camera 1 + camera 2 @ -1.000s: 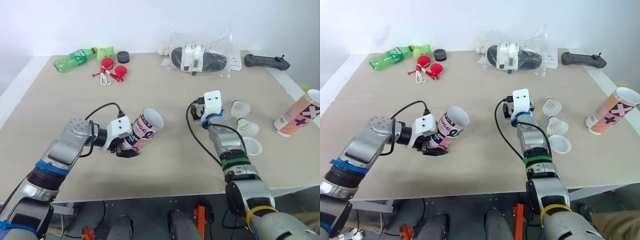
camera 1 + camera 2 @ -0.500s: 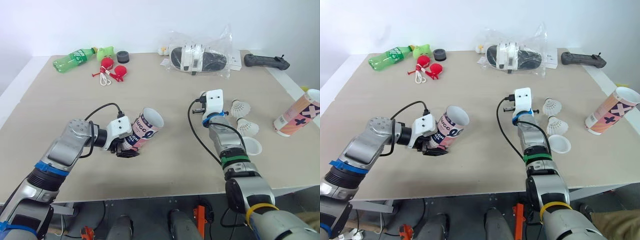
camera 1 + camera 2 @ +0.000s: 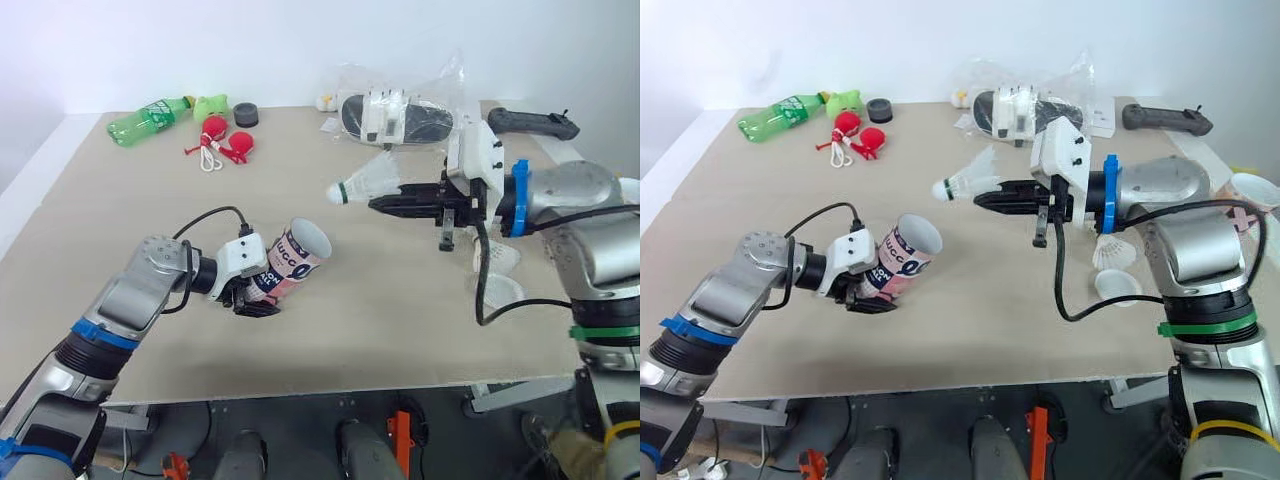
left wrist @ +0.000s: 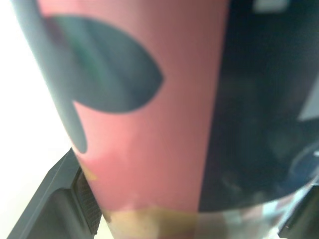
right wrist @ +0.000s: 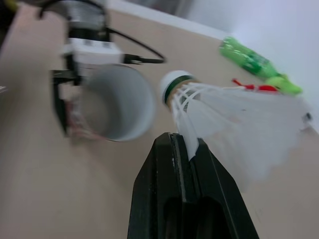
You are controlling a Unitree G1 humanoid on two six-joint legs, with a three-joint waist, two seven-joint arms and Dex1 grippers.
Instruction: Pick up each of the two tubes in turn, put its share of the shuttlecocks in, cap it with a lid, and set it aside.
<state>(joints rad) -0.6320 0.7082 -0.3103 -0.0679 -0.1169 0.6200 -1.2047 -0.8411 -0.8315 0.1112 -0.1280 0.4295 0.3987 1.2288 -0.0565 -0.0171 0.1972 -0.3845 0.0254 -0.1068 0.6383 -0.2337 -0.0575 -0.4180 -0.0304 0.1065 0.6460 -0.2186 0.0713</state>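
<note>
Shuttlecock (image 5: 234, 114) in right gripper (image 5: 185, 144) (tube (image 5: 117, 102) mouth beyond)

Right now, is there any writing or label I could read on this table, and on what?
"ucc" and "O": large dark letters, only partly readable, on the pink tube in the left gripper; the rest wraps out of sight.
Green bottle label: too small to read.
Shuttlecock in the right gripper: no writing visible.
</note>
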